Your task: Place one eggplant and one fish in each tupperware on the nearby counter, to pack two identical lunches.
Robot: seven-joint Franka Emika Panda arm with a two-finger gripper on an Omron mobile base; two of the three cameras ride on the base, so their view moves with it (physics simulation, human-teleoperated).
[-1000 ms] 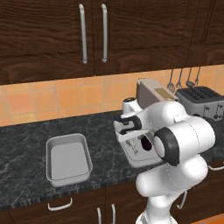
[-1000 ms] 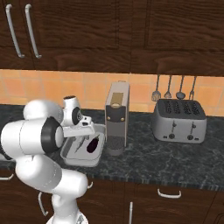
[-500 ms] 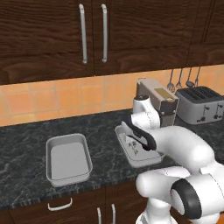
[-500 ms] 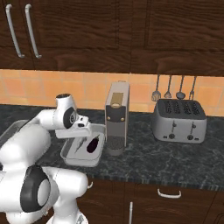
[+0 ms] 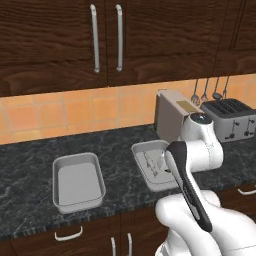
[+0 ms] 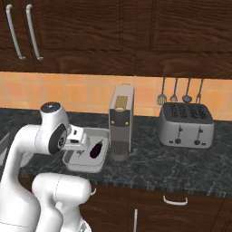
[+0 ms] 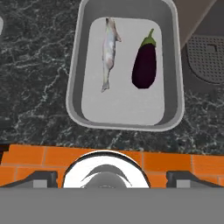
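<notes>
Two pale-grey tupperware stand on the dark marbled counter (image 5: 30,160). The left tupperware (image 5: 77,182) has nothing in it. The right tupperware (image 7: 74,87) holds a silvery fish (image 7: 108,50) and a near-black eggplant (image 7: 145,63) lying side by side, apart from each other. The same eggplant (image 6: 96,149) shows in the right tupperware (image 6: 86,165), and the fish (image 5: 152,164) lies beside it. My gripper (image 7: 111,177) hangs well above this container, open, its fingertips (image 7: 39,177) wide apart with nothing between them.
A tall brushed-metal coffee machine (image 6: 121,120) stands right beside the filled container, with its drip grille (image 7: 208,59) close to the rim. A toaster (image 6: 185,124) sits further right, under hanging utensils (image 6: 174,90). Dark wall cabinets hang overhead. My own arm hides part of the right container (image 5: 141,150).
My hand still hovers over the right tupperware and the arm still reaches out toward it. The fish and the eggplant have stayed in the container.
</notes>
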